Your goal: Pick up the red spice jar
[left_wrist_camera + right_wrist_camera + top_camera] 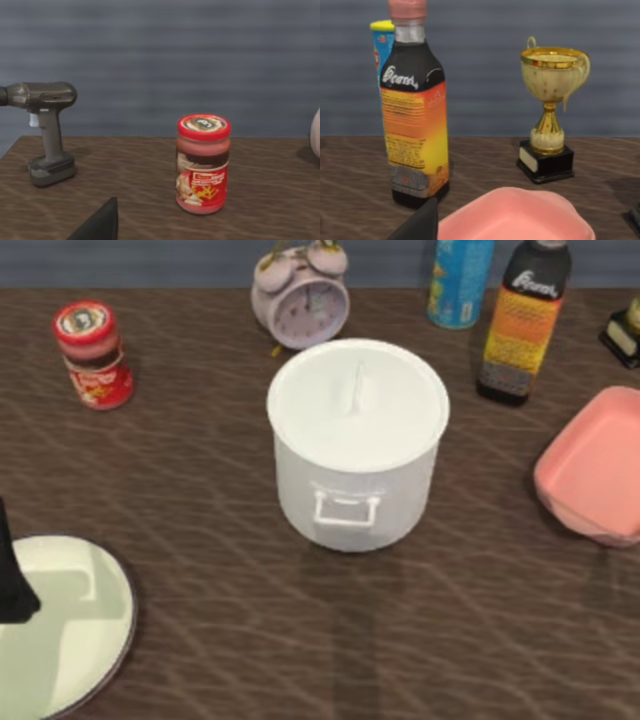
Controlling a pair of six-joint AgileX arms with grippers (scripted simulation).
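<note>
One red spice jar [93, 355] upright, far-left table, untouched.

I see even, soft light from above; the white lidded pot [357, 445] and the small red cylindrical spice jar [93, 354] throw faint shadows on the dark brown bench [200, 500]. No glare.

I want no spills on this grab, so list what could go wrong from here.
The red spice jar stands upright and free near the table's far left corner; a glancing approach could topple it or push it towards the edge. A power drill stands close beside it in the left wrist view; a wide swing might clip it.
</note>
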